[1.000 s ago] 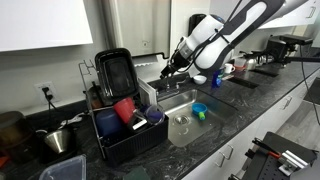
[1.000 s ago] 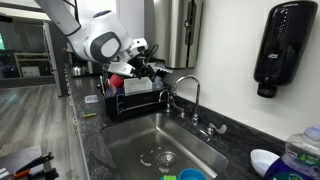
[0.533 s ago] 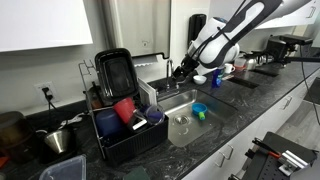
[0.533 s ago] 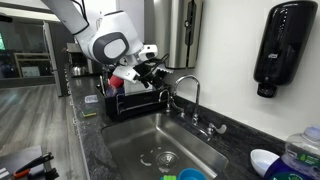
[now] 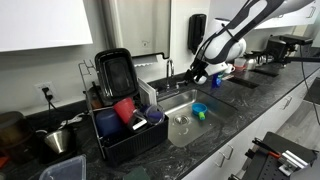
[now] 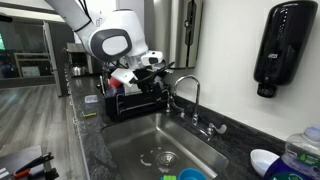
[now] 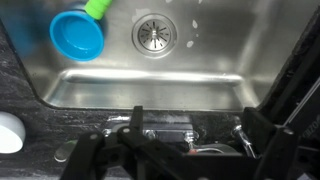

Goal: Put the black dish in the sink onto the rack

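Note:
The black dish (image 5: 113,72) stands upright at the back of the black wire rack (image 5: 128,130), above the red cup. The rack also shows in an exterior view (image 6: 135,100); the dish is hidden there behind my arm. My gripper (image 5: 196,76) is open and empty. It hangs over the back edge of the steel sink (image 5: 178,101) near the chrome faucet (image 6: 190,92), away from the rack. In the wrist view my gripper (image 7: 175,142) has dark fingers spread apart with nothing between them, above the sink (image 7: 200,70) and its drain.
A small blue bowl (image 5: 200,109) lies in the sink; the blue bowl (image 7: 77,35) shows in the wrist view. A black soap dispenser (image 6: 283,45) hangs on the wall. A steel pot (image 5: 58,138) stands on the counter.
My arm has moved away from the rack toward the faucet and over the sink's back edge. The gripper stays open and empty. The black dish has not moved.

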You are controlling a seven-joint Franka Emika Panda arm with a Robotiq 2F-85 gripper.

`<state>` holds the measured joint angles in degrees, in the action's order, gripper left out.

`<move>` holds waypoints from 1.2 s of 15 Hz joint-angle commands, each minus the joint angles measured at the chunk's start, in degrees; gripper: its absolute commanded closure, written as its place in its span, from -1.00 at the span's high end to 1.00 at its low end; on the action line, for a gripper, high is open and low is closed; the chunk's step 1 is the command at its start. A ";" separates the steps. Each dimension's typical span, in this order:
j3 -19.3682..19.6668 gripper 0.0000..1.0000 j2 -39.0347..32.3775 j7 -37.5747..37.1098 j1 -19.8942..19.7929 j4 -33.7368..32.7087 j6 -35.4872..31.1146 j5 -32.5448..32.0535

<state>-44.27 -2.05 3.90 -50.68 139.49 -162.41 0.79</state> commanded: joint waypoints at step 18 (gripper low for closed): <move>45.31 1.00 5.96 -1.31 43.17 3.19 22.62 -2.78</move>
<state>-0.78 2.83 3.52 -9.34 142.17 -142.92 -0.67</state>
